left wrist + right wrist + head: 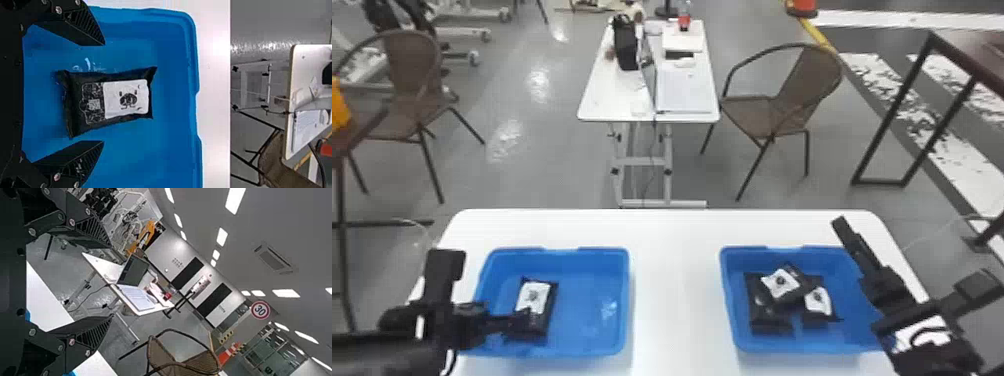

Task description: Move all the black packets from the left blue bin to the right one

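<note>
Left gripper [104,93] open over the left blue bin [197,80], fingers to either side of the packet's long edges, presumably lined up to squeeze across its width. Contact unclear; the arm hides part of the near end in the head view. Black packet [127,98] lies flat on the bin floor, label up. Right gripper [112,281] also open, by the right bin [725,287], likely just waiting. That bin holds a loose pile of packets [780,285], overlapping, probably just dropped in. Next: close, lift, carry across.
</note>
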Controlling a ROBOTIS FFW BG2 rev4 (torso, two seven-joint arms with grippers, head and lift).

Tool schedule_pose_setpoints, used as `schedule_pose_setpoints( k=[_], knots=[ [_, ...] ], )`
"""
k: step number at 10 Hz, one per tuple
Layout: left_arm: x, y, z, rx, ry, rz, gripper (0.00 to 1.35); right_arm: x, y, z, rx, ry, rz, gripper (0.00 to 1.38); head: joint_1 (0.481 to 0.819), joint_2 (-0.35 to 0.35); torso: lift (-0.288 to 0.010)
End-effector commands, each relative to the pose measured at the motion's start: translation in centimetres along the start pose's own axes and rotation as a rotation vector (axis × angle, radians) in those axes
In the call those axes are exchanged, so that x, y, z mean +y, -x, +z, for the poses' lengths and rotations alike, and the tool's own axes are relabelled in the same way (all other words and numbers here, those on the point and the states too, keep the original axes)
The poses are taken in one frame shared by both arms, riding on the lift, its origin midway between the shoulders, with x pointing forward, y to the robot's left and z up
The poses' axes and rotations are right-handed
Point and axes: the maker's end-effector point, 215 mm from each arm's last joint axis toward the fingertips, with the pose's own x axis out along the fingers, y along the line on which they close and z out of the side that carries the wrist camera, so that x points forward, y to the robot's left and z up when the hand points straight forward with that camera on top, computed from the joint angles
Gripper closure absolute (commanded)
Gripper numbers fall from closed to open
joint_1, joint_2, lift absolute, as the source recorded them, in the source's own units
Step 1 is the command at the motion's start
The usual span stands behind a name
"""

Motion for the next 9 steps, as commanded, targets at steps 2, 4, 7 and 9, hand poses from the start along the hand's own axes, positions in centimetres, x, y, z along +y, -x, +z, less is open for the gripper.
schedule_pose_setpoints(
  k=[2, 4, 7, 9],
  knots=[
    [-1.0, -2.6, -0.1, 0.014, 0.01, -0.021, 0.15, -0.4, 1.0, -0.8, 0.001, -0.025, -0.01, 0.42, 0.695, -0.011, 0.0],
    [-1.6, -4.2, -0.6, 0.053, -0.001, -0.016, 0.16, -0.3, 1.2, -1.1, 0.0, -0.042, -0.003, 0.42, 0.695, -0.026, 0.0],
    [-1.9, -5.3, -2.3, 0.122, 0.011, -0.015, 0.34, -0.4, 1.5, -1.4, -0.001, -0.061, -0.001, 0.42, 0.695, -0.035, 0.0],
    [-1.3, -5.3, -2.4, 0.136, -0.014, -0.012, 0.87, -0.3, 1.5, -1.6, -0.002, -0.074, 0.002, 0.42, 0.695, -0.036, 0.0]
  ],
)
